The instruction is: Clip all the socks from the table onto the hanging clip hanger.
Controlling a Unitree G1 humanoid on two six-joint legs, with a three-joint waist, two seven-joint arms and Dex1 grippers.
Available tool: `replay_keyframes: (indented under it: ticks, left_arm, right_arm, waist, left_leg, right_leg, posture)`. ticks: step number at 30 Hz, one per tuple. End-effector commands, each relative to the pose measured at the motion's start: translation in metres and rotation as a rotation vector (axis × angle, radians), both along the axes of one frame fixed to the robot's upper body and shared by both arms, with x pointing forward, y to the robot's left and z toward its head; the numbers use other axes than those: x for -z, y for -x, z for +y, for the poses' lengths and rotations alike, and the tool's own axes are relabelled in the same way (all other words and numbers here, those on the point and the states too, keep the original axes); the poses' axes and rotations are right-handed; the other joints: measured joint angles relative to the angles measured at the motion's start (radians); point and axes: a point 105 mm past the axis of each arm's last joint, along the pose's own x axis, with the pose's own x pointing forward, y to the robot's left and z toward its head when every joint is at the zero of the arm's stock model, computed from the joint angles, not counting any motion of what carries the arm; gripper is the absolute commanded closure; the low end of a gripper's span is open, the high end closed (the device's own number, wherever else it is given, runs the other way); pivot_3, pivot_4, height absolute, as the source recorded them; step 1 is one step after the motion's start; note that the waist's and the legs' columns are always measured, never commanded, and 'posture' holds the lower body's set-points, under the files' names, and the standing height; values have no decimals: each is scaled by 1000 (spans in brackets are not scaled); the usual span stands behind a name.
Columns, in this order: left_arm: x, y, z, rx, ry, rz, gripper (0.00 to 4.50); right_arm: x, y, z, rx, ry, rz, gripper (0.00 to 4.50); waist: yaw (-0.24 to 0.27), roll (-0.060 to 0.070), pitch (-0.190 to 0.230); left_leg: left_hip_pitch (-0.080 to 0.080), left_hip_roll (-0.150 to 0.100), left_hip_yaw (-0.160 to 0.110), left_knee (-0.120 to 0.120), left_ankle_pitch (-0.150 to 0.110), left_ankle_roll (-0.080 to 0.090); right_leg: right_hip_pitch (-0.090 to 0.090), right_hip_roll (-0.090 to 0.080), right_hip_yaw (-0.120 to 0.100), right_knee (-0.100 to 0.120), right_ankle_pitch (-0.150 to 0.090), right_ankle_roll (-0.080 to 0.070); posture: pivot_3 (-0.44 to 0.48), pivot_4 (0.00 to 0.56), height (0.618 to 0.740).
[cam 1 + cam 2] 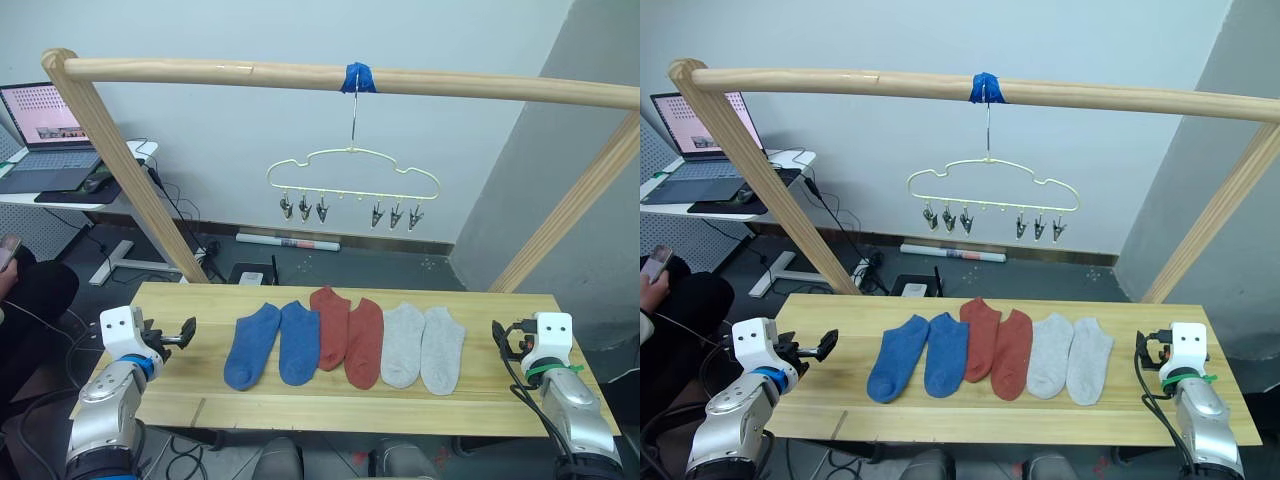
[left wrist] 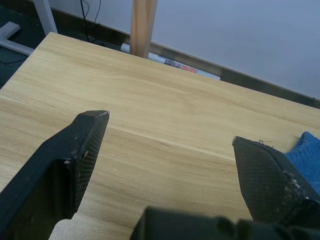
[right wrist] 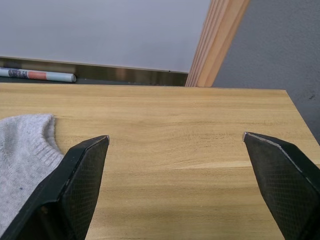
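Left end effector (image 1: pixel 176 333) is seen spread wide and empty, low over the bare wood of the surface (image 1: pixel 180 300) at its left end; in the left wrist view its fingers (image 2: pixel 75 150) stand far apart with nothing between them. Right end effector (image 3: pixel 175 145) is likewise wide open and empty, low over the right end of the surface. The six socks are laid in one row between the two, none yet lifted. Nearest the left end effector, just inboard of it, is the outer blue sock (image 1: pixel 252 345), with the second blue sock (image 1: pixel 299 342) touching it; the blue edge is caught beside the inboard finger in the left wrist view. Nearest the right end effector, just inboard, is the outer grey sock (image 1: pixel 443 348), next to the other grey sock (image 1: pixel 404 344). The two rust red socks (image 1: pixel 347 338) lie mid-row, about equally far from both. Each sock's long axis runs away from the robot, cuffs at the far end. The clip hanger (image 1: pixel 352 178) hangs beyond and above the row, roughly midway between the end effectors, from a wooden rail (image 1: pixel 300 75), its clips (image 1: pixel 305 209) all empty. Judgement: an inward reach across the sock's long axis is called for; either arm is about equally placed for its own nearest sock.
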Motion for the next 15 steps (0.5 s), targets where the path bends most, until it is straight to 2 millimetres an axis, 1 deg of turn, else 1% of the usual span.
replay_keyframes:
  ticks: [1,3,6,8,9,10,11,12,13,15]
  left_arm:
    - [-19,-10,-1,-13,-37,-84,23]
    - [-27,-18,-5,20,-87,-121,23]
    - [-35,-25,-6,49,-118,-152,23]
    - [-45,-31,-12,64,-110,-200,23]
    - [-49,-31,-11,72,-118,-213,23]
    - [-55,-33,-15,90,-125,-239,23]
    - [-63,-36,-21,113,-116,-267,23]
    - [-69,-36,-21,126,-105,-283,23]
    - [-77,-38,-29,165,-95,-310,23]
    - [-97,-43,-53,272,-53,-368,23]
  right_arm:
    - [-21,-14,-10,36,12,-69,0]
    - [-28,-21,-18,78,4,-88,0]
    - [-30,-21,-19,95,18,-97,0]
    - [-34,-21,-19,101,26,-107,0]
    - [-35,-19,-15,100,27,-113,0]
    - [-39,-20,-12,82,28,-123,0]
    - [-43,-21,-5,41,37,-133,0]
    - [-46,-21,4,10,44,-140,0]
    - [-51,-24,16,-55,31,-147,0]
    - [-64,-28,54,-275,-14,-157,0]
  waist:
    - [0,0,2]
    - [-2,1,7]
    - [0,0,6]
    - [2,0,6]
    - [2,0,6]
    - [2,0,6]
    - [2,0,6]
    - [2,0,7]
    - [1,1,7]
    - [-3,2,9]
  left_leg:
    - [0,0,0,0,0,0]
    - [1,0,0,0,0,0]
    - [1,0,0,1,0,0]
    - [1,0,0,1,0,0]
    - [0,0,0,1,0,0]
    - [0,0,0,0,0,0]
    - [0,0,0,0,0,0]
    - [-1,0,0,0,-1,-1]
    - [-1,0,0,0,-1,-1]
    - [-1,0,0,0,-1,-1]
  right_leg:
    - [0,0,0,0,0,0]
    - [1,0,0,0,0,0]
    - [1,0,1,0,1,1]
    - [1,0,0,0,1,1]
    - [1,0,0,0,1,1]
    - [0,0,1,0,1,1]
    - [0,0,0,0,1,1]
    - [0,0,0,0,1,1]
    - [-1,0,0,0,1,1]
    - [-1,0,0,0,1,1]
  posture:
    - [61,99,740]
    - [61,100,740]
    - [59,92,740]
    - [56,95,740]
    - [60,92,740]
    - [60,92,740]
    - [59,98,740]
    - [49,103,740]
    - [49,103,740]
    - [27,110,740]
